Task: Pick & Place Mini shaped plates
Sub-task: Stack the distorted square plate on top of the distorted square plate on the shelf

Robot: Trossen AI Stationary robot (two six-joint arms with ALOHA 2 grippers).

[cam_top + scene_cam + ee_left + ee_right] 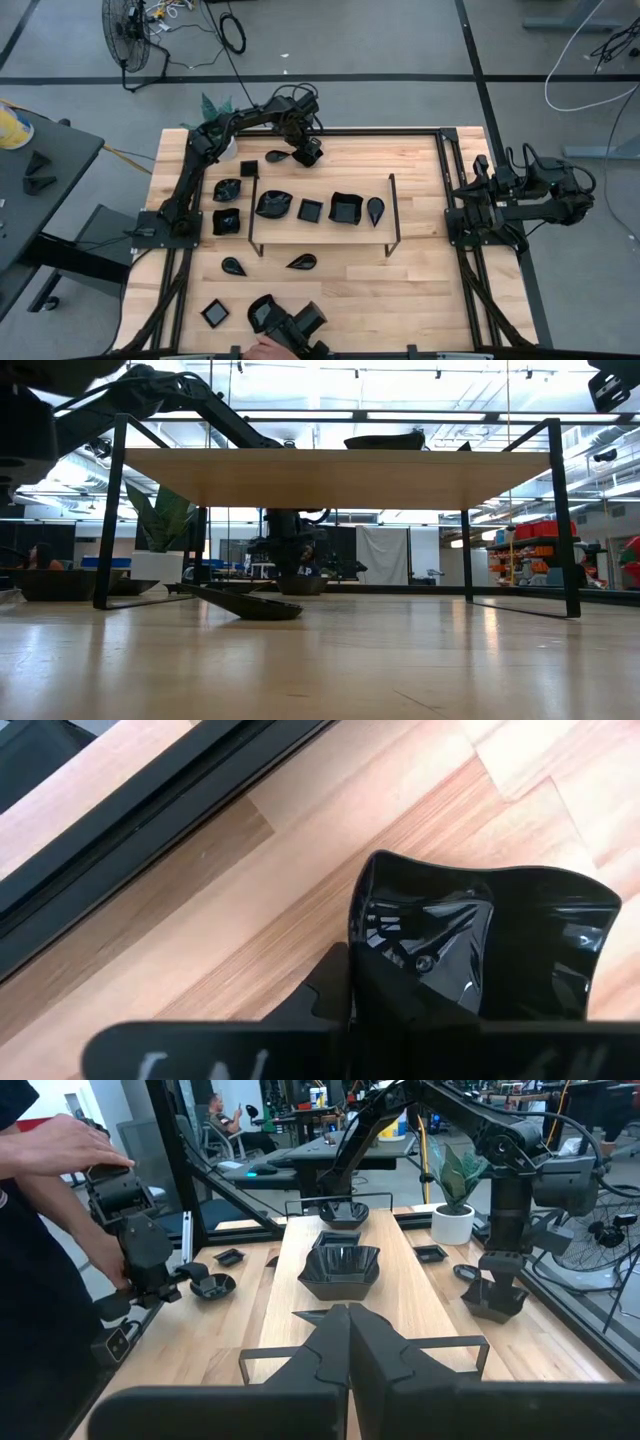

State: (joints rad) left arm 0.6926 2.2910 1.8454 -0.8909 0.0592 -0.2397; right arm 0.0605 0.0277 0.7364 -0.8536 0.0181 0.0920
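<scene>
My left gripper (308,150) is at the far side of the table, shut on a wavy square black mini plate (480,940), which also shows in the right wrist view (493,1305). A teardrop plate (277,156) and a square plate (248,167) lie flat on the table beside it. Several more plates sit on the raised wooden shelf (320,232), among them a leaf shape (272,204) and a square (345,208). Others lie on the table at left (226,220) and near (301,262). My right gripper (348,1325) is shut and parked at the right edge (462,205). My left gripper comes down on the wavy plate from above. One finger (325,992) stands outside the plate's rim wall (358,925); the other finger is inside the plate. In the low view the plate's bottom (300,586) appears to rest on the table.
The shelf's thin black wire frame (252,215) stands mid-table. A white pot with a green plant (452,1220) sits at the far left corner. At the near edge a person's hand (262,348) holds a hand-held gripper device (290,322) at a plate (262,312).
</scene>
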